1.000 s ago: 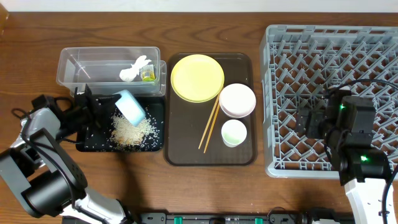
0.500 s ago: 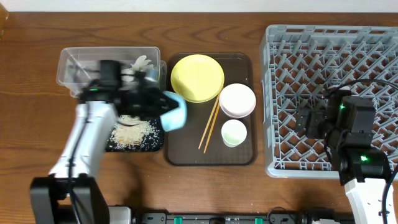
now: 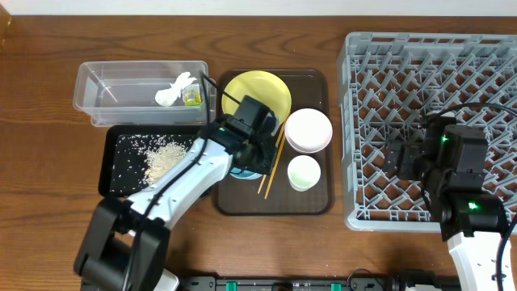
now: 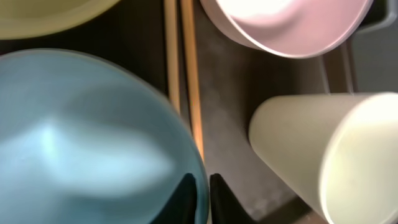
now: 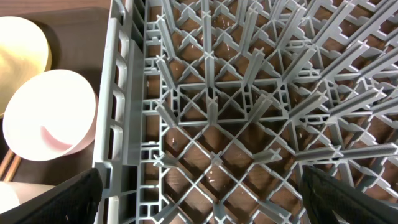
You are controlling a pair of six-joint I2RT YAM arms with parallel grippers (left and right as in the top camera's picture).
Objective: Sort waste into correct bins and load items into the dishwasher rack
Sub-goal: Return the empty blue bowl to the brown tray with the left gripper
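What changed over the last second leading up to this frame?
The left gripper carried the light blue bowl, jaws clamped on its rim, rightward from over the black tray to over the brown serving tray, beside the chopsticks. The rice stayed in the black tray. The right gripper stayed open over the rack.

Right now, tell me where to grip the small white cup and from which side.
Probably pinch the small white cup at the rim facing the dishwasher rack, from above: it stands upright, mouth open; chopsticks and white bowl crowd the other sides.
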